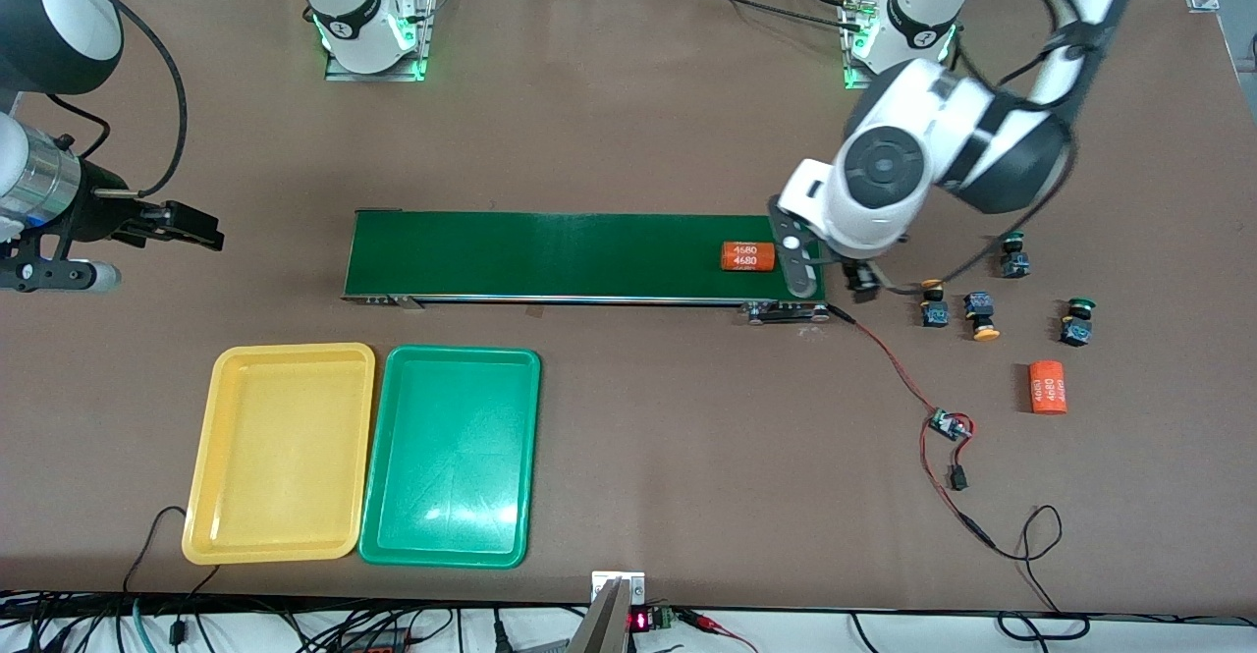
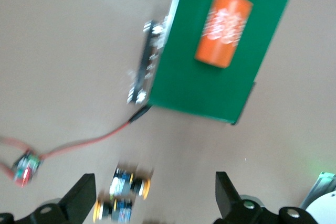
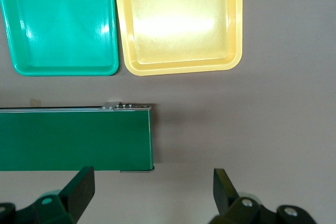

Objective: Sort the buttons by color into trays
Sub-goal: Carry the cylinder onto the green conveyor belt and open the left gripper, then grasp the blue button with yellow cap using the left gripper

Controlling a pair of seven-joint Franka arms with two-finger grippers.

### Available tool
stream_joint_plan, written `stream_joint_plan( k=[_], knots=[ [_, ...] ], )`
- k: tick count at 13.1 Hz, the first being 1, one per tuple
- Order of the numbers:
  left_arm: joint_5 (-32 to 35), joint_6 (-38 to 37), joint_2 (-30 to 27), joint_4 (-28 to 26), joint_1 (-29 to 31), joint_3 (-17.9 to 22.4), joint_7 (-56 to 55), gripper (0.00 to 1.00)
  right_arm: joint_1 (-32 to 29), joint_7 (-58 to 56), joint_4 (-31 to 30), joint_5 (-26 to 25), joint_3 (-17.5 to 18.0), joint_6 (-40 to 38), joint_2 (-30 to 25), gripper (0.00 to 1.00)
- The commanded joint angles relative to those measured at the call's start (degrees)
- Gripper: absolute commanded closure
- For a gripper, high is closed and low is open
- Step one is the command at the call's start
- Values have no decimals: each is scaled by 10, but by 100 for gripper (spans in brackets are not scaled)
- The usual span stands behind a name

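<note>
Left gripper [image 2: 152, 195] jaws wide open, empty, over the worktop [image 1: 628, 123] at the conveyor belt [image 1: 579, 255] end. Buttons [image 1: 967, 314] sit loose nearby, toward the left arm's end; yellow tray [image 1: 280, 358] and green tray [image 1: 462, 353] bare. Judgement: centre on one cap, descend straight. Right gripper [image 3: 152, 192] open, waiting.

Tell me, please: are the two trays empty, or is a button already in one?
Both are empty. The yellow tray and the green tray show only bare floors in the front and right wrist views.

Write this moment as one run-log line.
left gripper: open, over buttons | right gripper: open, waiting | orange cylinder: on belt | trays: no buttons
</note>
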Motion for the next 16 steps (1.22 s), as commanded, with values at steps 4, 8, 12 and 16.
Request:
stream_joint_plan(
  k=[4,8,12,16],
  knots=[
    [10,-28,14,43,62,-1,-229,0,-6,-14,12,9,4,-11,5,0],
    [5,-28,28,80,123,1,-307,0,-6,-14,12,9,4,-11,5,0],
    [-21,15,40,85,82,94,-313,0,-6,-14,12,9,4,-11,5,0],
    [-87,94,10,-54,26,196,-413,0,-6,-14,12,9,4,-11,5,0]
  ],
)
